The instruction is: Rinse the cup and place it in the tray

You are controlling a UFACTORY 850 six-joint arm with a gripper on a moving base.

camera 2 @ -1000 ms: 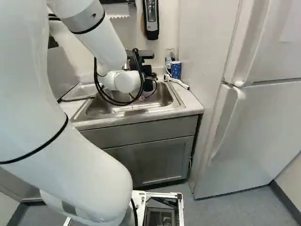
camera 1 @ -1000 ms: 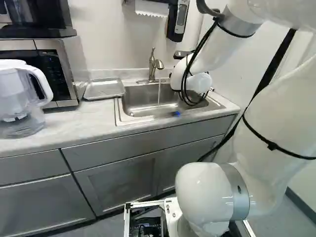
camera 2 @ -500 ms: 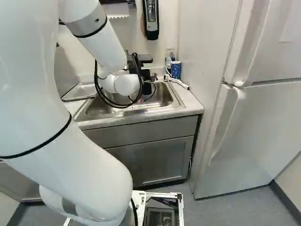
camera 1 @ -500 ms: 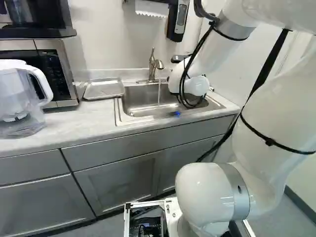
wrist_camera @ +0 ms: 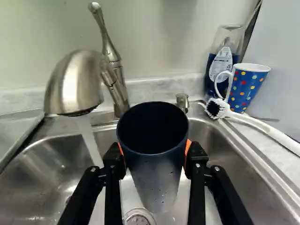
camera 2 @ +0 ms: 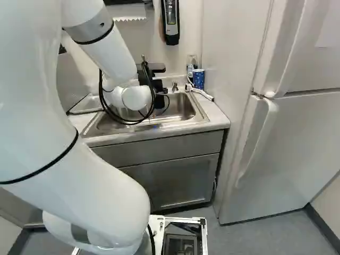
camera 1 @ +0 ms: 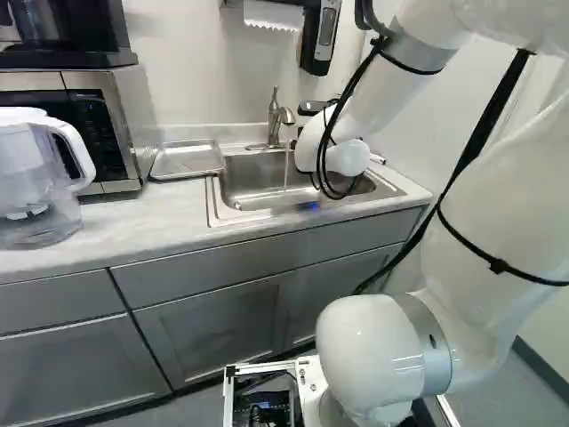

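The black gripper (camera 2: 159, 85) squeezes the cup (wrist_camera: 153, 159) from both sides over the sink (wrist_camera: 37, 178), and the cup is dark blue with little drops on it. Its round open mouth looks up and its skinny bottom points down, so its long way runs up and down. Running water (wrist_camera: 88, 136) from the tap (wrist_camera: 70, 84) falls beside it with a gap between, and past the sink's edges sit the tray (camera 1: 188, 158) on one side and a spotty mug (wrist_camera: 246, 89) on the other.
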